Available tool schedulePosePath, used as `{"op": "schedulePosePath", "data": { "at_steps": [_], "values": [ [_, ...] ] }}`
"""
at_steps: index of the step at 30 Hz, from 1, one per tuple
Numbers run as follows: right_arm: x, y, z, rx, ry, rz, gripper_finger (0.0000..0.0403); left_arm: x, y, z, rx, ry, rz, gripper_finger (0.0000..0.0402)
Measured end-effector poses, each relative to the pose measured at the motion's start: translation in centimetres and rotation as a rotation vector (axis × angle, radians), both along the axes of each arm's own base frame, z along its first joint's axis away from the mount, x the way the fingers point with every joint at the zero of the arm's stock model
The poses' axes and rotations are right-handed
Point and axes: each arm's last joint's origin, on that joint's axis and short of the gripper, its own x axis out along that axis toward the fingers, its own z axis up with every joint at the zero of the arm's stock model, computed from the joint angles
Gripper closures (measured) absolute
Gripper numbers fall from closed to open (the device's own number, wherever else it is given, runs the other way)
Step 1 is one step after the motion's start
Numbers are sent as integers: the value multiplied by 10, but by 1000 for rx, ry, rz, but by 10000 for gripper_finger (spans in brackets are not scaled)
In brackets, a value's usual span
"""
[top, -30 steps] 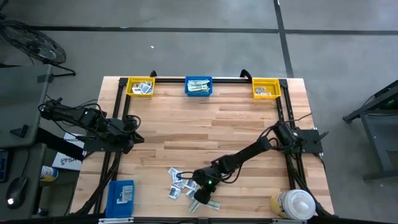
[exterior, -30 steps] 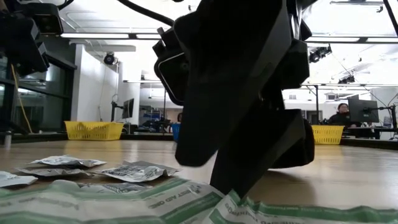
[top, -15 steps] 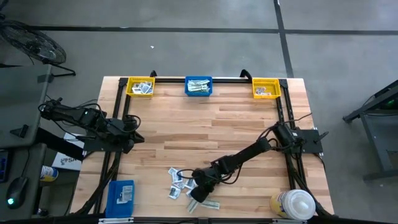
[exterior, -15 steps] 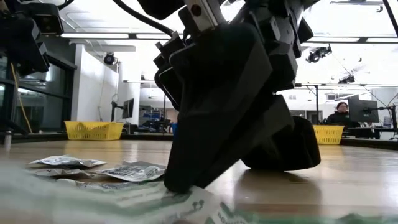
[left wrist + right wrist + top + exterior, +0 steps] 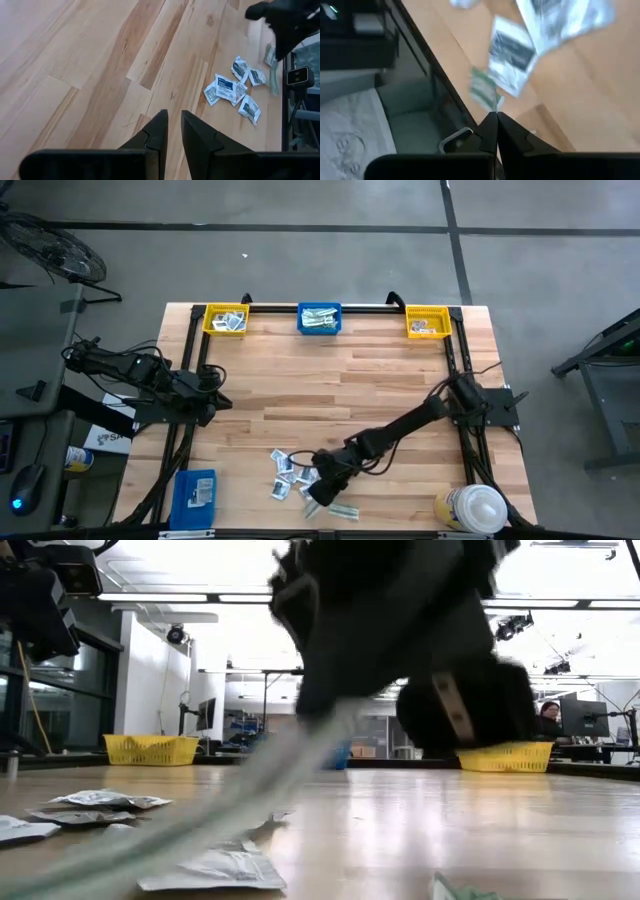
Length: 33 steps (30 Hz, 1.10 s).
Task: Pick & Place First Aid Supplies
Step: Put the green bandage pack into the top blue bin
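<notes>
Several white squarish packets (image 5: 285,472) lie loose near the table's near edge; they also show in the low view (image 5: 100,800) and the left wrist view (image 5: 227,90). A green-and-white strip (image 5: 342,510) lies beside them. My right gripper (image 5: 318,492) is above this pile, shut on another green-and-white strip (image 5: 484,95), which shows blurred in the low view (image 5: 200,830). My left gripper (image 5: 215,402) waits at the table's left, fingers slightly apart and empty. My right gripper pinches the green-and-white strip by one end (image 5: 492,106) between its two fingertips. The fingers slant down from the table's right. The strip hangs slanting below the gripper toward the tabletop (image 5: 120,865); whether its lower end rests there, I cannot tell.
Two yellow bins (image 5: 225,319) (image 5: 428,321) and a blue bin (image 5: 320,318) stand along the far edge, each with packets inside. A blue box (image 5: 195,492) sits at the near left, a white-capped bottle (image 5: 470,508) at the near right. Bare wood lies in the middle.
My right gripper, which stood with its fingertips down on the strips at the near edge, has gone up off the table. The strip it holds has come up by one end with it and swings below it.
</notes>
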Motion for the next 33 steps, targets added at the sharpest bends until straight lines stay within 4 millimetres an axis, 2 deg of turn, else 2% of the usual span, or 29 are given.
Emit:
{"op": "schedulePosePath", "data": {
  "at_steps": [8,16,19,24,33],
  "values": [
    [-9,-21,47,-137,-77,-115,403,0,0,0,0,-6,2,348],
    [-15,-72,92,-341,-166,-262,403,0,0,1,0,-7,2,348],
    [-16,-103,104,-446,-177,-331,403,1,0,1,6,-10,10,348],
    [-19,-168,123,-599,-191,-437,403,1,1,1,13,-12,18,348],
    [-30,-297,127,-733,-183,-551,403,1,1,1,29,-24,44,348]
  ]
}}
